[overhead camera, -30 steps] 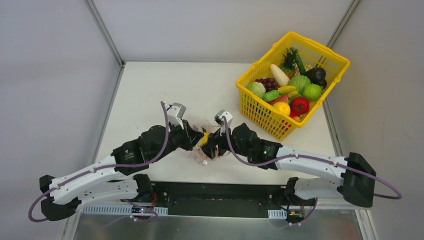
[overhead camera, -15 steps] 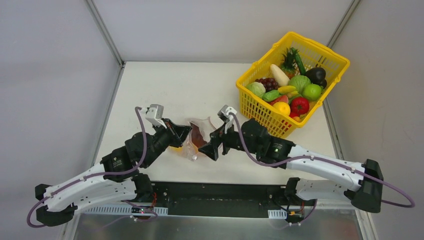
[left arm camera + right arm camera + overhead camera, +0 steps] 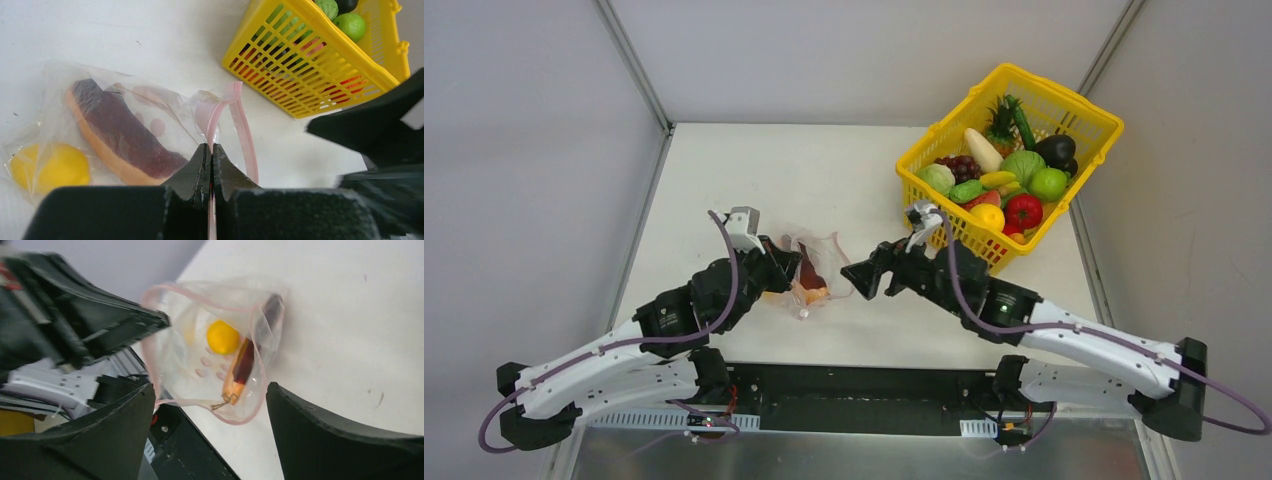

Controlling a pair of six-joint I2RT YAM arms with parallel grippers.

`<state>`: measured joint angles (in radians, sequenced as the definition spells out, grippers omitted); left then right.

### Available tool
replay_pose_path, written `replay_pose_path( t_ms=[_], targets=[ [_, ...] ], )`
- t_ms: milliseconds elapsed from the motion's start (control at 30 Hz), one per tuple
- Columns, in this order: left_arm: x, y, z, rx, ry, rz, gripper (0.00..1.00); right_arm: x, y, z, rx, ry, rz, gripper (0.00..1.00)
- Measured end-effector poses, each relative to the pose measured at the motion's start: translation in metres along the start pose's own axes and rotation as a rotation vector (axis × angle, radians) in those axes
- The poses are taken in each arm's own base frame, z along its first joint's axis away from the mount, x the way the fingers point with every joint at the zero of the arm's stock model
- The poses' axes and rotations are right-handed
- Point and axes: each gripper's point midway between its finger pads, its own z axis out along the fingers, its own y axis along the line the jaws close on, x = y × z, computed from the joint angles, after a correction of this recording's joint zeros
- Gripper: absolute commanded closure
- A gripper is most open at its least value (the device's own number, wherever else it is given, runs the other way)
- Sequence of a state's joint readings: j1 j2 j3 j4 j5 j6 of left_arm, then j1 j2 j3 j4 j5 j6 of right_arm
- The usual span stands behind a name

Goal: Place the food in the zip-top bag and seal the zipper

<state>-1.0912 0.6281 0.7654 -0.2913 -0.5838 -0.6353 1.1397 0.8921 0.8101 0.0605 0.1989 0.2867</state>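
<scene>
Overhead, at about 8 o'clock from the middle of the table (image 3: 824, 170), you have the zip-top bag (image 3: 816, 268) resting on the surface. The left gripper (image 3: 792, 266) is at its 9 o'clock edge. The right gripper (image 3: 856, 280) is just off its 3 o'clock side and apart from it. The yellow basket (image 3: 1064, 95) sits at 2 o'clock, heaped with food (image 3: 1014, 180).

Through your left wrist camera, the left gripper's jaws are pressed together on the pink zipper (image 3: 239, 117). The strip loops away toward 1 o'clock with its two sides apart. The bag's body spreads toward 10 o'clock, with a dark purple piece (image 3: 120, 132) and a yellow fruit (image 3: 50, 167) inside.

Through your right wrist camera, the right gripper's jaws stand wide with nothing between them. The bag sits ahead at 12 o'clock, its mouth gaping toward the camera and the same two pieces inside.

I judge you to be late in the job. Two pieces are bagged, other food is in the basket, and the zipper is unsealed. As I read it, what remains is closing the bag's mouth and pressing the strip shut along its length.
</scene>
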Motion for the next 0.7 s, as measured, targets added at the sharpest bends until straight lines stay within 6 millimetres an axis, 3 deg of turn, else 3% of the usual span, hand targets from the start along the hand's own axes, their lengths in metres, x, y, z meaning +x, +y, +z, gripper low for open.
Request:
replay_pose_path(
  t_ms=[67,233,367,400,567,700],
  targets=[
    [0.001,-0.001,0.001,0.000,0.005,0.003,1.00,0.025,-0.014,0.015,0.066,0.073,0.019,0.23],
    [0.001,-0.001,0.001,0.003,0.007,0.002,1.00,0.086,-0.049,0.037,0.204,0.257,0.017,0.49],
    [-0.001,0.000,-0.002,0.008,0.001,-0.004,1.00,0.113,-0.066,0.045,0.267,0.343,0.007,0.95],
    [-0.001,0.000,-0.003,0.007,0.002,-0.002,1.00,0.114,-0.066,0.046,0.270,0.350,0.007,1.00],
    [-0.007,0.017,-0.011,-0.066,0.018,0.093,1.00,0.085,-0.045,0.056,0.193,0.297,0.006,1.00],
    [-0.041,0.046,-0.032,-0.209,-0.033,0.188,1.00,0.039,-0.009,0.068,0.048,0.239,0.027,1.00]
  ],
)
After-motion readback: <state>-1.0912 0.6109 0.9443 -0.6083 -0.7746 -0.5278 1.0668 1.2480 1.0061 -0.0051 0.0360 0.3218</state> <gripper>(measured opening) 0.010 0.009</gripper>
